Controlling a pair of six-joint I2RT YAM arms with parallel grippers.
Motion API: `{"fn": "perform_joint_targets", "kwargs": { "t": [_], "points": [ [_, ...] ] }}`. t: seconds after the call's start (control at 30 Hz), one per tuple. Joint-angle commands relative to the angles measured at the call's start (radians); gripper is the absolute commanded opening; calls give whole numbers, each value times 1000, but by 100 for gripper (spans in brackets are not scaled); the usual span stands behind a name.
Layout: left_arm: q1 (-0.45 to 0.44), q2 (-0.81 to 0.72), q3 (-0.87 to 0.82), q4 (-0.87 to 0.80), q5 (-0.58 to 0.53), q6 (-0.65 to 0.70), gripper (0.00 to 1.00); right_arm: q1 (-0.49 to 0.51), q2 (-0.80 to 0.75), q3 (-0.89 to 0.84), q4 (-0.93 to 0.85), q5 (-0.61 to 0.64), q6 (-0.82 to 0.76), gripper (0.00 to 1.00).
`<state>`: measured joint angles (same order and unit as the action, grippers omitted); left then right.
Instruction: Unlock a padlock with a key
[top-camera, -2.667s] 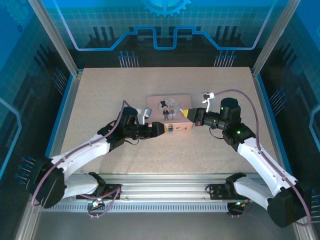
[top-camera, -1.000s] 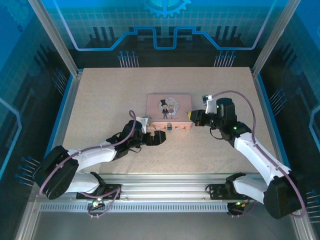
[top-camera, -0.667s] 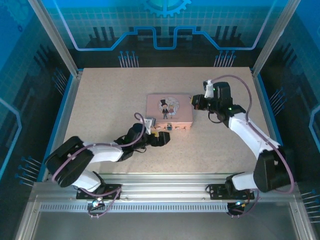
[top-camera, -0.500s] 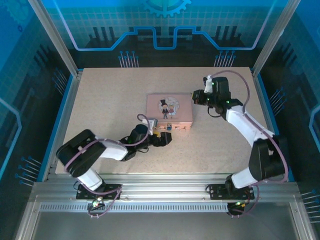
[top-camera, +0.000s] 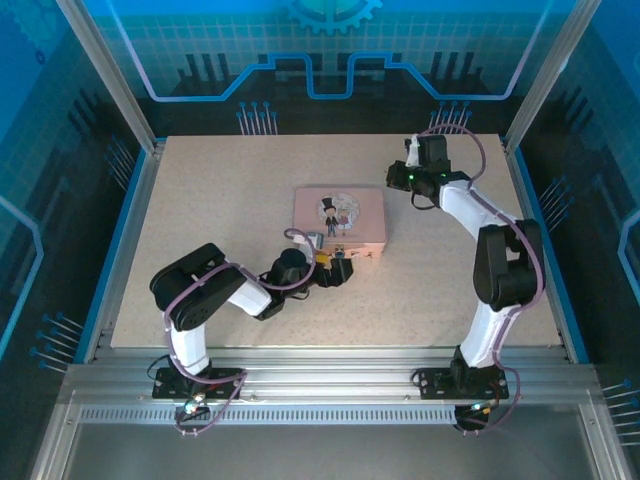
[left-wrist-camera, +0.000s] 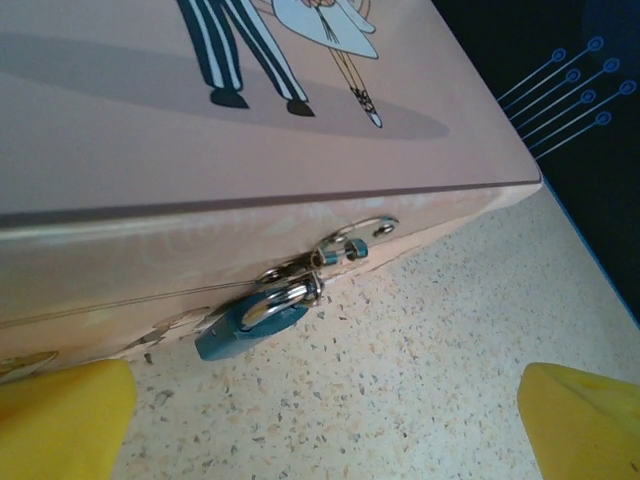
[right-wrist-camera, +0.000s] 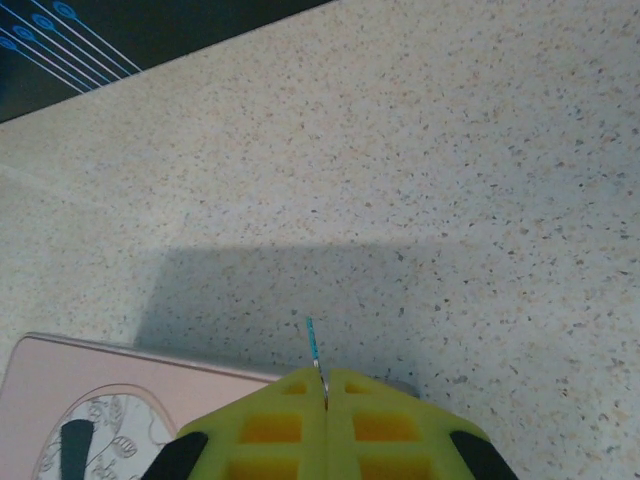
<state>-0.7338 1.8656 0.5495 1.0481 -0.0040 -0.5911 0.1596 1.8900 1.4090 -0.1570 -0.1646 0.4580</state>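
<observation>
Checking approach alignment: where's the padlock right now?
Left wrist view: the padlock hangs from the latch on the pink box's front wall, low near the table, between the open left hand's yellow fingers.

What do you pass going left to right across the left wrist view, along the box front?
yellow finger → padlock → metal clasp → other yellow finger

Left claw (left-wrist-camera: 322, 425) spread wide, arm folded low. Right claw (right-wrist-camera: 325, 385) pinched shut, arm stretched far forward.
</observation>
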Motion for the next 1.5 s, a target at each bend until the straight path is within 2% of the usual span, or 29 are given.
{"fn": "perform_joint_targets", "kwargs": {
  "t": [0.0,0.13,0.33,0.63,0.77,0.83,1.03,1.3,1.47],
  "points": [
    [-18,12,39,8,-1,76,98,-14,50,53,-10,-16,-10,0],
    [-35,-3,78,-73,-16,152,96,-12,95,75,-17,-47,-1,0],
    [-36,7,126,-124,9,194,93,-5,115,65,-10,-73,4,0],
    [-32,29,145,-79,128,218,81,7,106,39,-12,-81,-8,0],
    [-31,36,153,-77,143,216,78,7,103,34,-15,-80,-13,0],
    [-29,41,149,-70,125,215,80,6,106,33,-18,-83,-16,0],
    [-29,27,96,-55,-52,196,89,8,95,29,-16,-75,-22,0],
    [-29,48,99,-21,-69,236,97,14,120,41,-25,-80,-23,0],
    [-23,84,131,14,19,238,99,24,130,43,-24,-85,-24,0]
  ]
}}
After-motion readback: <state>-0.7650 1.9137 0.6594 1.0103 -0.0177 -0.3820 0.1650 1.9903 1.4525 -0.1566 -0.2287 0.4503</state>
